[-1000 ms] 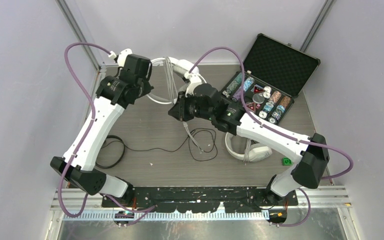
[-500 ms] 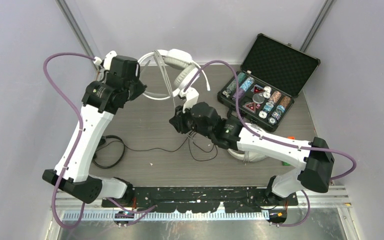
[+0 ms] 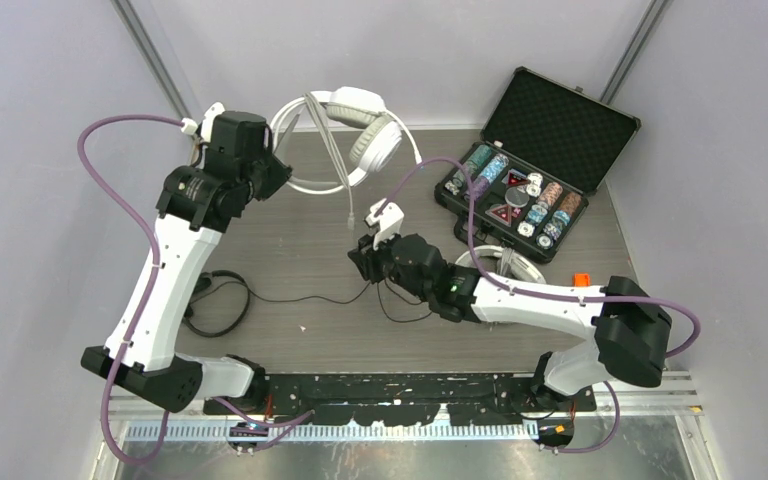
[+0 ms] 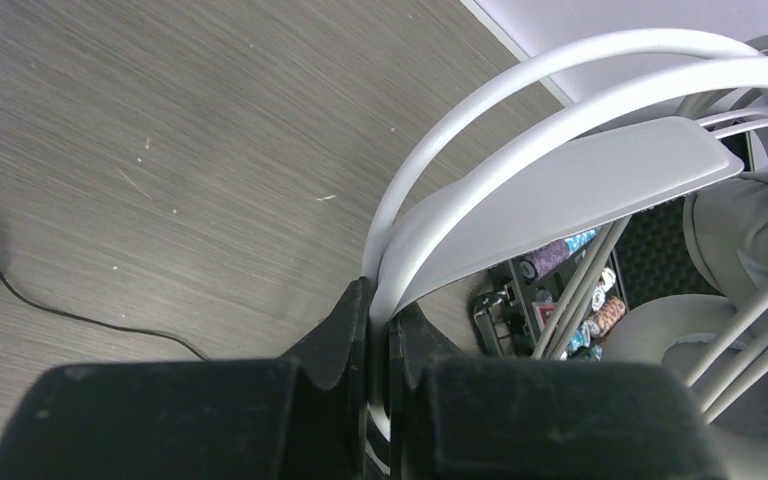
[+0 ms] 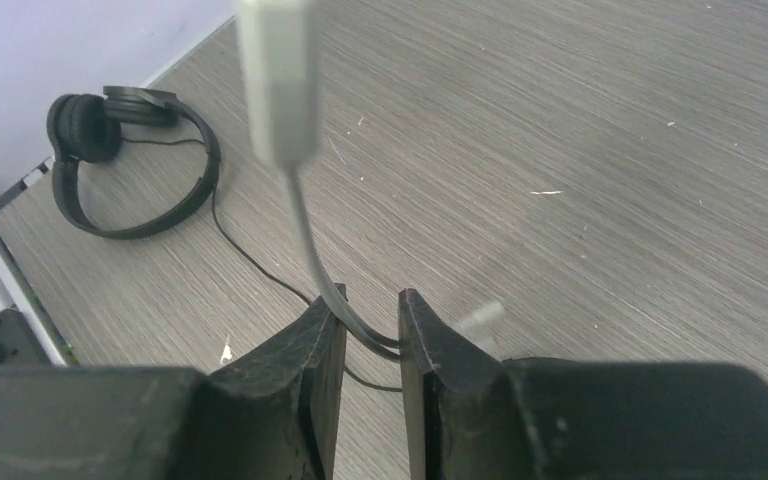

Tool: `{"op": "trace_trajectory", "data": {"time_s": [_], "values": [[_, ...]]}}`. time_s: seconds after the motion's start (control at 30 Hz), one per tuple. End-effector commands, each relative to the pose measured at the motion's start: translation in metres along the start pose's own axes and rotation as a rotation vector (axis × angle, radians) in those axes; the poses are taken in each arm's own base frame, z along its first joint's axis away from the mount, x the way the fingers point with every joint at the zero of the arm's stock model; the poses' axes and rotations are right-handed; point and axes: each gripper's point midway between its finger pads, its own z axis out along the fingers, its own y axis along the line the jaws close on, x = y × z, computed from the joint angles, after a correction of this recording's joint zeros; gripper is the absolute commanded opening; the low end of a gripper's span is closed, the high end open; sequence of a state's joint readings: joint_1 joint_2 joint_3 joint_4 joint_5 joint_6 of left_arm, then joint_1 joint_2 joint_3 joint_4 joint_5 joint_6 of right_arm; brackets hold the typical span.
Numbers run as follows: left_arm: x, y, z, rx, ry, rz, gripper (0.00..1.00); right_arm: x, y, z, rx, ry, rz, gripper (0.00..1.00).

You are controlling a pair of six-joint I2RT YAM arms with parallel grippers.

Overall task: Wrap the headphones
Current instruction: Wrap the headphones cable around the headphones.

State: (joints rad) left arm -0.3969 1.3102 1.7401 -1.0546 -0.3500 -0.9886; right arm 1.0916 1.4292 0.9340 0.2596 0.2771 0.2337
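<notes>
At far left of the desk (image 3: 290,250), my left gripper (image 4: 378,300) stays clamped on the band of the white headset (image 4: 560,180). My right gripper (image 5: 370,310) has pulled back, jaws now narrowly parted, cable (image 5: 310,240) loose between them: wrapping incomplete.

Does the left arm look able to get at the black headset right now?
Probably not yet. The left gripper is shut on the white headset's headband at the far side. The black headset lies uncovered on the table beside that arm, so the way looks free once the grip is released.
</notes>
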Motion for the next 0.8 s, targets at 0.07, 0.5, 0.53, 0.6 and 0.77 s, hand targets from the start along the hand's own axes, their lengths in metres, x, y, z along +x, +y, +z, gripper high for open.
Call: {"op": "trace_trajectory", "data": {"time_s": [0.07, 0.5, 0.53, 0.6, 0.77], "values": [[-0.024, -0.032, -0.034, 0.181, -0.043, -0.144, 0.00, -0.045, 0.009, -0.002, -0.043, -0.223, -0.007, 0.33], [-0.024, -0.036, -0.046, 0.206, -0.018, -0.168, 0.00, -0.023, 0.007, -0.005, -0.073, -0.247, 0.053, 0.36], [-0.025, -0.036, -0.046, 0.209, -0.022, -0.170, 0.00, -0.022, 0.006, -0.007, -0.068, -0.242, 0.066, 0.39], [-0.028, -0.039, -0.043, 0.214, -0.031, -0.174, 0.00, -0.021, 0.004, -0.013, -0.064, -0.235, 0.103, 0.43], [-0.032, -0.047, -0.028, 0.216, -0.054, -0.184, 0.00, -0.007, -0.007, -0.028, -0.015, -0.190, 0.220, 0.53]]}}
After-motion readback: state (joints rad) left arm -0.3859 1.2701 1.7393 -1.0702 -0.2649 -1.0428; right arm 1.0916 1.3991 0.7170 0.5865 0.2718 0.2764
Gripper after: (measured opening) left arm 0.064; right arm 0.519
